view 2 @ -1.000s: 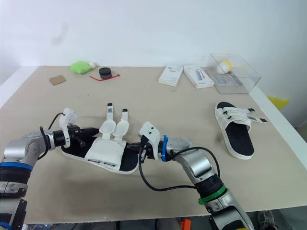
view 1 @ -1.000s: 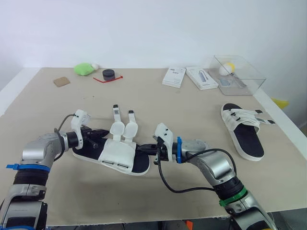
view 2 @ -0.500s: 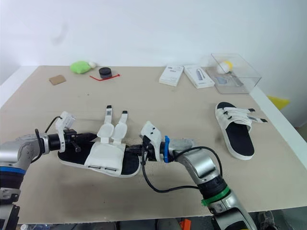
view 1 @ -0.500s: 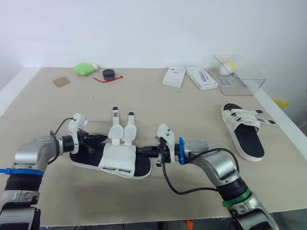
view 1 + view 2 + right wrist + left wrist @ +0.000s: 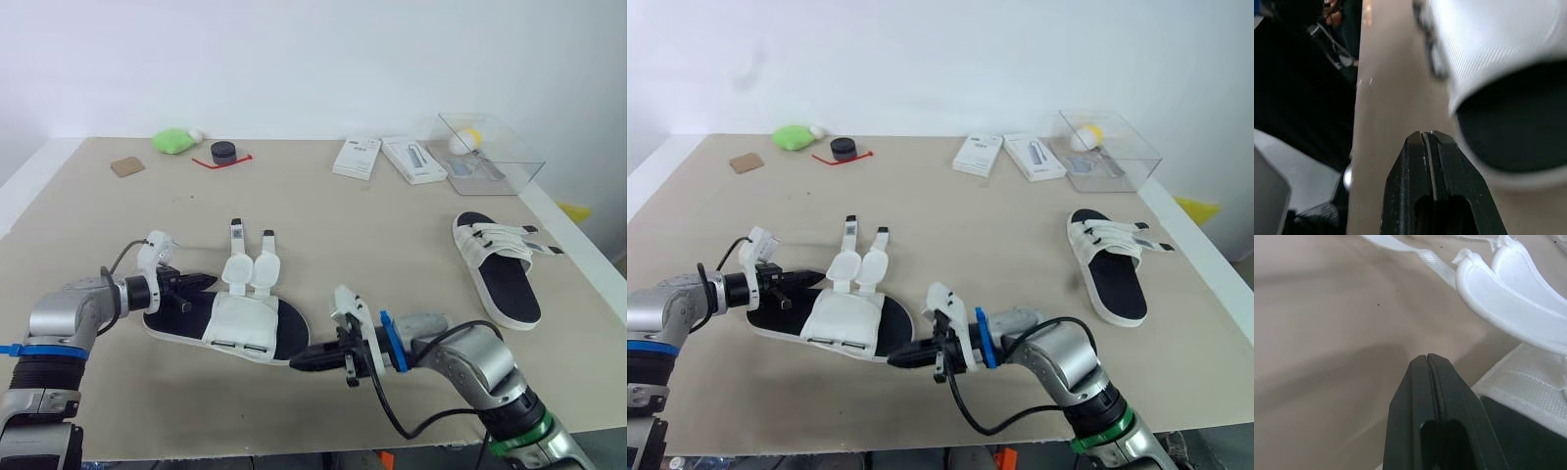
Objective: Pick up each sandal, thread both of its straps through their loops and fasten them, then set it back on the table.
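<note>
1. Nearest of all, the right fingers (image 5: 306,359) are pressed together on nothing; they sit low over the table (image 5: 323,211), their tips just short of the near end of the open sandal (image 5: 235,321)
2. That sandal lies flat on the table between the two sets of fingers, with the right at one end and the left at the other. Both of its straps (image 5: 251,257) are loose and thrown open, pointing away beyond the fingers
3. The left fingers (image 5: 199,283) are also clenched and empty, over the dark footbed at the far end of the sole; I cannot tell whether they touch it
4. The step in hand looks like the pick-up. To do it well, both sets of fingers should part before closing in, and each should take the edge of the sole at its own end. That keeps them clear of the white upper, so the straps and loops stay free for threading. The lift should be level so the loose straps do not flop under
5. Well out past the right fingers lies the second sandal (image 5: 497,266), its straps lying across the footbed; they look fastened, though I cannot be sure
6. Farthest off, a clear box (image 5: 490,152) holds a yellow ball (image 5: 467,139) and a flat item I cannot identify; two white packets (image 5: 385,158) lie just beside the box
</note>
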